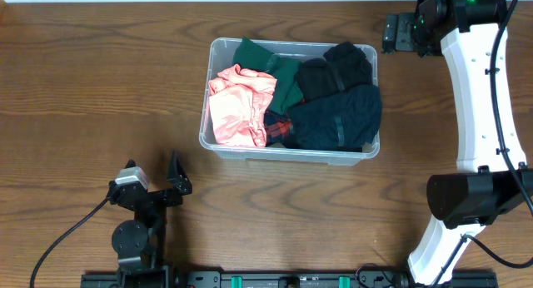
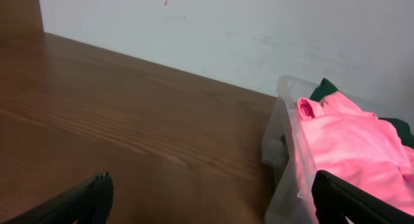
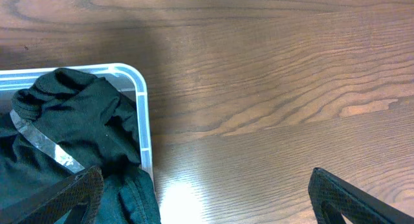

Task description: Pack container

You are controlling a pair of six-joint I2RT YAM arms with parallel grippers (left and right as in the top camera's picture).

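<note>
The container [image 1: 287, 155], a clear plastic bin, stands mid-table. It holds a pink garment [image 1: 237, 105] at its left, a green one [image 1: 271, 67] behind that, and black [image 1: 337, 67] and dark navy clothes [image 1: 337, 117] at its right. My left gripper [image 1: 154, 178] is raised near the front edge, open and holding nothing. Its wrist view shows the container's corner [image 2: 284, 120] and the pink garment [image 2: 352, 140] to the right of the left gripper [image 2: 210, 201]. My right gripper [image 1: 391, 32] hangs open beyond the container's far right corner. In its own view the right gripper [image 3: 207, 198] straddles the rim [image 3: 143, 120] beside the black garment [image 3: 77, 114].
The wooden table [image 1: 83, 96] runs bare on both sides of the bin. A white wall [image 2: 259, 30] borders its far edge. The right arm's white links [image 1: 479, 96] rise along the right side. A black cable [image 1: 67, 225] trails from the left gripper's camera.
</note>
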